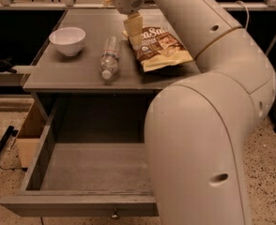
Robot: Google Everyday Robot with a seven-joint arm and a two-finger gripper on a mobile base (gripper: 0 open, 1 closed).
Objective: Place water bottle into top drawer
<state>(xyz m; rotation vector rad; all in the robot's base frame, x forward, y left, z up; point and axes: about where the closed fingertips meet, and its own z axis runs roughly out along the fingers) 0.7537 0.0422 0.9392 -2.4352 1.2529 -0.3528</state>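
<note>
The water bottle [110, 57] lies on its side on the grey table top [77, 74], white cap toward the front edge. My gripper [134, 30] hangs down from the arm just right of the bottle, over the left edge of a snack bag, a little above the table. The top drawer [81, 204] is pulled out wide below the table top, nothing lies in it, and its small round knob [113, 215] shows at the front.
A white bowl [67, 40] stands at the table's left. A brown and yellow snack bag [162, 48] lies right of the bottle. My large white arm [199, 139] covers the drawer's right side. A tan cardboard box [29, 136] sits on the floor at left.
</note>
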